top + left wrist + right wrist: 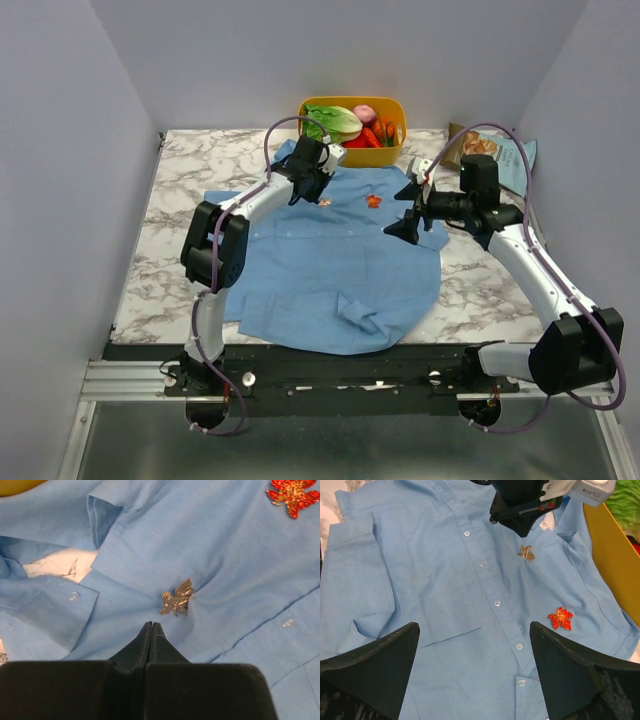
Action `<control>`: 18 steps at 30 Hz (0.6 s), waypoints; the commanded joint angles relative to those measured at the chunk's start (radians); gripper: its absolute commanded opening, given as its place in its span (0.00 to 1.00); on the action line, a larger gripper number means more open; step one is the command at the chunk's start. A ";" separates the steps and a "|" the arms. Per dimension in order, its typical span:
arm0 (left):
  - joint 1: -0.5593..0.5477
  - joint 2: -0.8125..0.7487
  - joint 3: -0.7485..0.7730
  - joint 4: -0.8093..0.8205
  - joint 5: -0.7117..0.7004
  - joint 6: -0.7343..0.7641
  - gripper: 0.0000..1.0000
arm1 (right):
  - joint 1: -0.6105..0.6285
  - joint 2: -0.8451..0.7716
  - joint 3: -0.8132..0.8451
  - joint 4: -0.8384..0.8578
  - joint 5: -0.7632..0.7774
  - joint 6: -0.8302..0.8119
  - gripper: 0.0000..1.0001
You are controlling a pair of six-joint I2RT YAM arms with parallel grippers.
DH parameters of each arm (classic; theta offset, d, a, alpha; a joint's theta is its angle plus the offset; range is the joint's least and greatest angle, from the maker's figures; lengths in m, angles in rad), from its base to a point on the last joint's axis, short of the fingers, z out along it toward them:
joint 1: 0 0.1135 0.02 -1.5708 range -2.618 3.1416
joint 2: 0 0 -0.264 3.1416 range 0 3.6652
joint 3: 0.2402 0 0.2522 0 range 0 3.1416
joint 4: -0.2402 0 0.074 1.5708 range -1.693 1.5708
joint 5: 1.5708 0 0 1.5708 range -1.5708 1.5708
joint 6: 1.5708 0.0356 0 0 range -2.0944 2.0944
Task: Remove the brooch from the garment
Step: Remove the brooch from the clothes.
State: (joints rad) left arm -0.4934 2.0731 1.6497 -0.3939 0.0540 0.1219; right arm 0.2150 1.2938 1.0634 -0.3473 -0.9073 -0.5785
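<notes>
The light-blue garment (320, 260) lies spread on the marble table. The small tan brooch (177, 598) sits on its front near the middle; it also shows in the top view (324, 202) and the right wrist view (526, 553). My left gripper (151, 625) is shut and empty, its tips just short of the brooch and not touching it. My right gripper (474, 630) is wide open above the button placket, empty. A red-orange leaf ornament (560, 618) is pinned to the right of the brooch.
A yellow bin (396, 108) with vegetables stands at the back edge behind the shirt's long side. A snack bag (492, 150) lies at the back right. Marble table (170, 220) shows left of the shirt. Shirt buttons (497, 602) run down the placket.
</notes>
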 commanded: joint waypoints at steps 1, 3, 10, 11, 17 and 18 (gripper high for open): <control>-0.001 0.048 0.059 -0.028 0.038 -0.013 0.00 | 0.004 -0.034 -0.023 -0.027 -0.031 -0.014 0.99; -0.001 0.058 0.065 -0.031 0.041 -0.018 0.00 | 0.003 -0.034 -0.026 -0.027 -0.031 -0.012 0.99; 0.001 0.059 0.055 -0.025 0.047 0.001 0.00 | 0.003 -0.027 -0.033 -0.024 -0.036 -0.014 0.99; 0.003 0.062 0.053 -0.026 0.055 0.002 0.01 | 0.004 -0.025 -0.036 -0.025 -0.038 -0.015 0.99; 0.027 0.097 0.084 -0.042 0.150 0.019 0.10 | 0.004 -0.021 -0.042 -0.024 -0.041 -0.015 0.99; 0.035 0.102 0.090 -0.046 0.174 0.019 0.14 | 0.004 -0.022 -0.043 -0.025 -0.038 -0.015 0.99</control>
State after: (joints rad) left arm -0.4831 2.1349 1.6951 -0.4091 0.1249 0.1261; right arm 0.2150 1.2758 1.0367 -0.3538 -0.9184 -0.5785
